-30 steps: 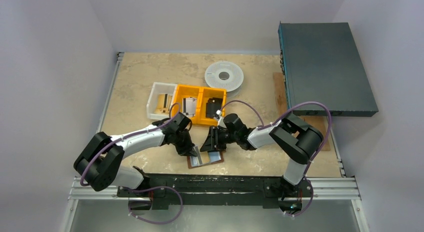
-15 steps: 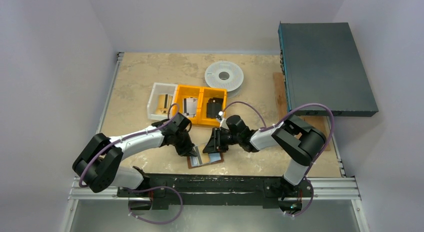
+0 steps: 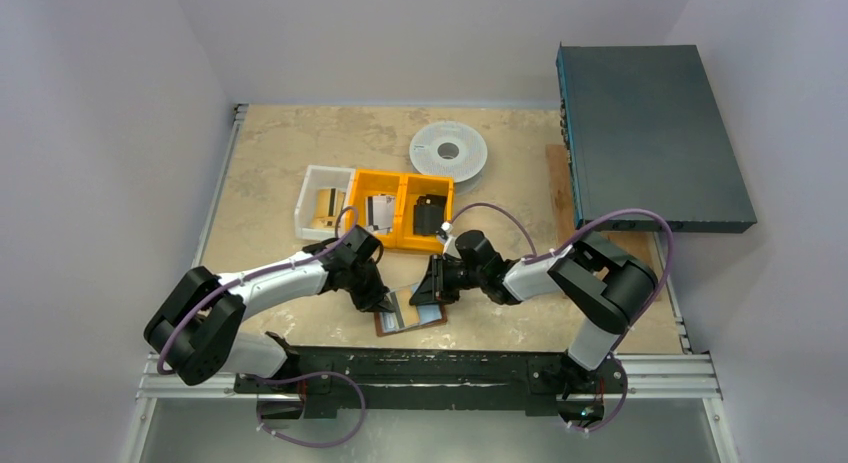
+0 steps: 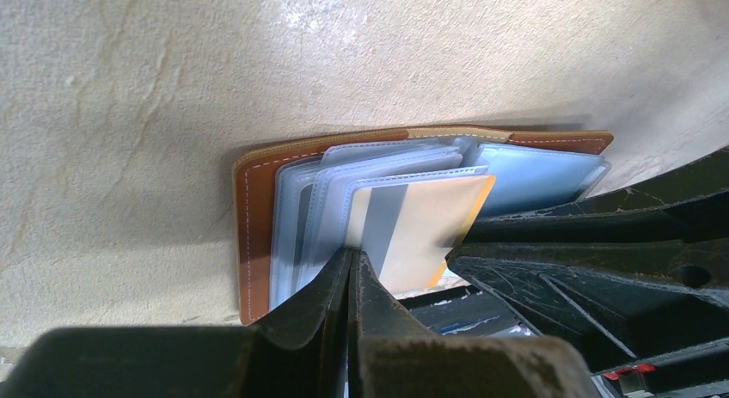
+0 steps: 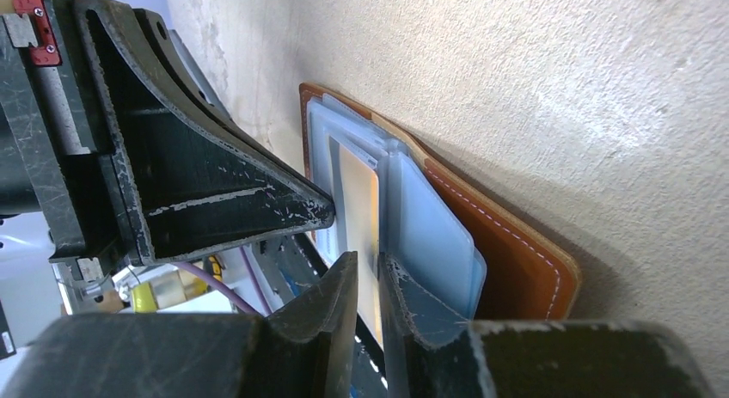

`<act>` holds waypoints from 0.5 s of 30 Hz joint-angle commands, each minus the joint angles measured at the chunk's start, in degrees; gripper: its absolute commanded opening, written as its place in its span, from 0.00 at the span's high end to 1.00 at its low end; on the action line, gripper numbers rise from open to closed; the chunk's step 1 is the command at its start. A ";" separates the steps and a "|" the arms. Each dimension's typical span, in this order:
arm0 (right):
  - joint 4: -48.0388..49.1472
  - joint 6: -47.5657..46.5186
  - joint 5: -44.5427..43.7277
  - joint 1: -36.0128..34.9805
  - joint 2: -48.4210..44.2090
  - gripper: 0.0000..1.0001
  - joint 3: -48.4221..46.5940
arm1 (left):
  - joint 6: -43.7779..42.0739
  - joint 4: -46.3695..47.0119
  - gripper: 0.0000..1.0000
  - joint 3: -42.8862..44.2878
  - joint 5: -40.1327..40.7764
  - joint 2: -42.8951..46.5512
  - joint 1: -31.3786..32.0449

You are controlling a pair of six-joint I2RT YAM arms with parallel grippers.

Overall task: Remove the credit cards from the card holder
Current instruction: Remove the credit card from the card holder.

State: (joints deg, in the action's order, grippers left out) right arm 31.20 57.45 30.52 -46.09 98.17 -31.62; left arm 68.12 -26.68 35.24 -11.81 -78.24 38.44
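The jaws of the right gripper [image 5: 368,260] are sitting narrow around the edge of one credit card [image 4: 427,226], maybe not pinching yet. The left gripper [image 4: 351,257], jaws shut, is holding down the card holder [image 4: 254,235] on the table [image 4: 129,114]. The right one should be squeezing firmly, then sliding straight out.

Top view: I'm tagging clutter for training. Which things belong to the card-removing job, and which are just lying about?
Job: card holder, credit card, left tool, right tool, orange bin, white bin.
Lying about: filament spool, dark flat case.
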 commanded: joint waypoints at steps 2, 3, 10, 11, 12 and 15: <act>0.98 0.35 -1.53 0.20 -1.90 0.87 -0.13 | -1.22 -6.24 1.00 -4.12 11.63 -2.45 0.06; 1.15 0.44 -1.48 0.21 -1.77 0.88 -0.15 | -1.25 -6.20 1.00 -4.03 11.60 -2.52 0.06; 0.26 0.30 -1.94 0.14 -2.25 0.96 -0.20 | -1.50 -6.50 1.00 -4.02 11.61 -2.97 0.06; -0.11 0.15 -2.12 0.18 -2.52 0.98 -0.20 | -1.50 -6.65 1.00 -4.04 11.61 -3.00 0.06; -0.73 -0.07 -2.40 0.15 -2.96 0.99 -0.24 | -1.51 -6.93 1.00 -4.00 11.59 -2.98 0.06; -3.05 -0.73 -3.91 0.18 -4.17 1.00 -0.55 | -1.50 -8.07 1.00 -3.72 13.67 -2.89 -0.02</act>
State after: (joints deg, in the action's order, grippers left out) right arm 29.89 57.56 29.19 -46.06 97.47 -31.62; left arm 68.36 -26.59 34.98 -11.57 -78.00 38.46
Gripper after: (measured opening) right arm 0.007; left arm 0.004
